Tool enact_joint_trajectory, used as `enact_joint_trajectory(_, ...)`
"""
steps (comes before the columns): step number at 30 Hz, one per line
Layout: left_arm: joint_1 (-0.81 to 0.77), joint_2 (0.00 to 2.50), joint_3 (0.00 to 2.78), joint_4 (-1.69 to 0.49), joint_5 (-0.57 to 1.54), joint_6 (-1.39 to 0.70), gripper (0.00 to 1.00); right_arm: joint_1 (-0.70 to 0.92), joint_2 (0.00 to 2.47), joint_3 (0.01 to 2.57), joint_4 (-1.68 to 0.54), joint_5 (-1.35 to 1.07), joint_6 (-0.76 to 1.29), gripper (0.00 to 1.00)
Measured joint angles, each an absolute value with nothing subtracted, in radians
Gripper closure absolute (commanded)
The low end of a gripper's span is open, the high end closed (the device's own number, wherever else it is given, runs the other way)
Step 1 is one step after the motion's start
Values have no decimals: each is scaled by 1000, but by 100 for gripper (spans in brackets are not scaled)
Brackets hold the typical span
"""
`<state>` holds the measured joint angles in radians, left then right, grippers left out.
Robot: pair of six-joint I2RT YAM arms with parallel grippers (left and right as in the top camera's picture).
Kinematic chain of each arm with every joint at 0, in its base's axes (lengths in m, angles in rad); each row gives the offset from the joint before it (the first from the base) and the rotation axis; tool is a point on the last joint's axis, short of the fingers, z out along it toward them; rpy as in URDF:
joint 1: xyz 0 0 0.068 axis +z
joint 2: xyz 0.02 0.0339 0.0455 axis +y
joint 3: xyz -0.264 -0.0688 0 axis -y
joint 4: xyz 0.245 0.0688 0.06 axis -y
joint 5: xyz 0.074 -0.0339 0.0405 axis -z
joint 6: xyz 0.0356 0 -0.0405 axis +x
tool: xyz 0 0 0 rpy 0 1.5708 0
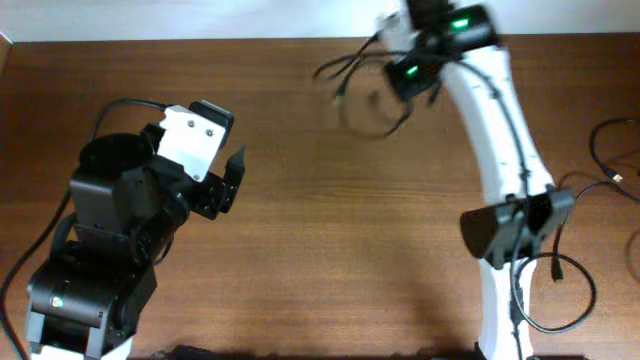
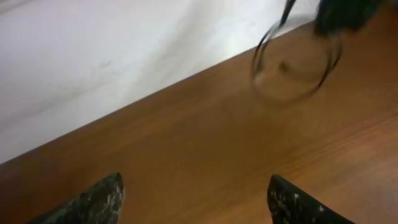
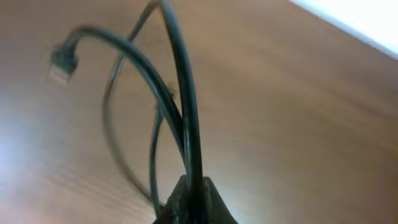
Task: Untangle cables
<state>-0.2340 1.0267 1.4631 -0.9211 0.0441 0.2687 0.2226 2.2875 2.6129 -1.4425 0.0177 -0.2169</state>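
Observation:
The cables are thin black cords in loose loops, held up above the far edge of the table. My right gripper is shut on them. In the right wrist view the cables rise from between the closed fingers, and one strand ends in a small plug. In the left wrist view a blurred loop of the cables hangs at the upper right. My left gripper is open and empty over the left part of the table, its two fingertips far apart.
The wooden table ends at a white wall along the far edge. More thin black cords lie at the right edge of the table. The right arm's base stands at the right front.

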Motion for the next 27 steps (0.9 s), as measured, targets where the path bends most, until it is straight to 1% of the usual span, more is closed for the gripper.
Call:
enact_joint_trajectory(2,-234,1027,1463,-921,51,269,25,83,2286,2719,-1456,96,-109,96)
enact_joint_trajectory(4,-234,1027,1463,-924,56,269,26,-123,2286,2777,-1482,141,26,96)
enact_joint_trajectory(5,-234,1027,1463,-925,56,269,26,-186,2286,2782,-1497,143,57,96)
enact_joint_trajectory(6,-234,1027,1463,-925,59,269,26,-213,2286,2782,-1505,146,89,96)
enact_joint_trajectory(7,-233,1027,1463,-925,60,269,27,-371,2287,2781,-1526,154,128,96)
enact_joint_trajectory(8,-233,1029,1463,-925,64,269,27,-461,2287,2781,-1526,157,163,96)
enact_joint_trajectory(10,-233,1043,1463,-925,68,269,27,-577,2288,2781,-1521,158,261,96)
enact_joint_trajectory(12,-233,1070,1463,-924,75,269,29,-698,2288,2781,-1519,158,424,95)
enact_joint_trajectory(13,-233,1084,1463,-925,78,269,30,-738,2288,2781,-1526,158,474,54)
enact_joint_trajectory(14,-233,1092,1463,-925,78,269,29,-778,2288,2777,-1530,157,530,26)
enact_joint_trajectory(15,-233,1095,1463,-925,78,269,29,-807,2289,2762,-1525,144,562,9)
enact_joint_trajectory(16,-233,1095,1463,-924,78,269,29,-847,2294,2717,-1517,112,599,2)
enact_joint_trajectory(19,-233,1095,1463,-925,80,269,30,-885,2306,2593,-1483,35,613,1)
enact_joint_trajectory(22,-233,1095,1463,-925,97,269,31,-886,2326,2551,-1480,-65,600,1)
enact_joint_trajectory(23,-233,1095,1463,-925,101,269,31,-883,2326,2551,-1477,-138,570,1)
enact_joint_trajectory(25,-233,1095,1463,-925,101,269,31,-862,2326,2569,-1458,-437,405,1)
enact_joint_trajectory(27,-233,1095,1463,-925,101,269,31,-816,2326,2600,-1480,-650,247,1)
